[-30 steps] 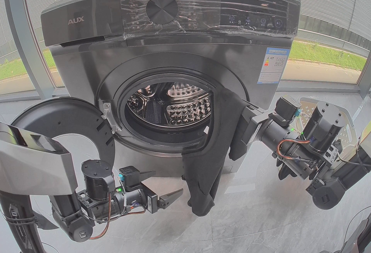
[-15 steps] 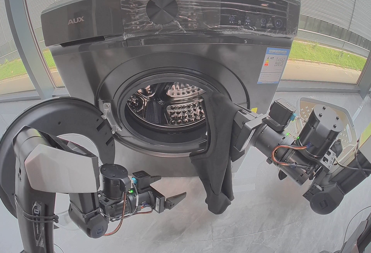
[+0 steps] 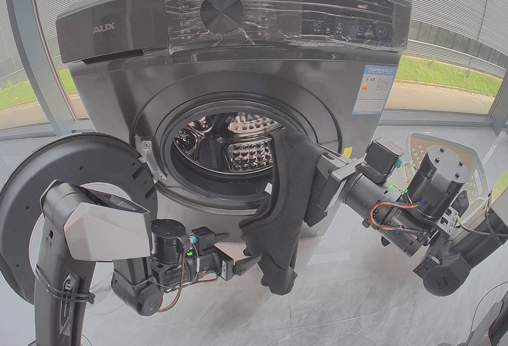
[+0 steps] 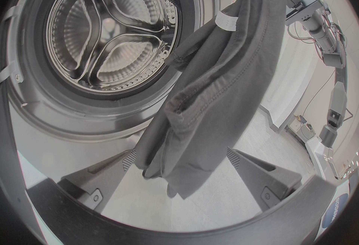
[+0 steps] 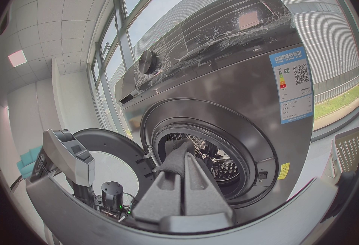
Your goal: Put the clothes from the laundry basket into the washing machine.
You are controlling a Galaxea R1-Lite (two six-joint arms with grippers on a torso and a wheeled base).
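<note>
Left to right: my left hand [image 3: 247, 263] is low, fingers spread around the hem of the garment [image 3: 280, 204]. The garment hangs before the right rim of the drum [image 3: 227, 146], mostly outside. My right hand [image 5: 182, 167] is clamped on its top. If released here, I judge it would slide to the floor.
</note>
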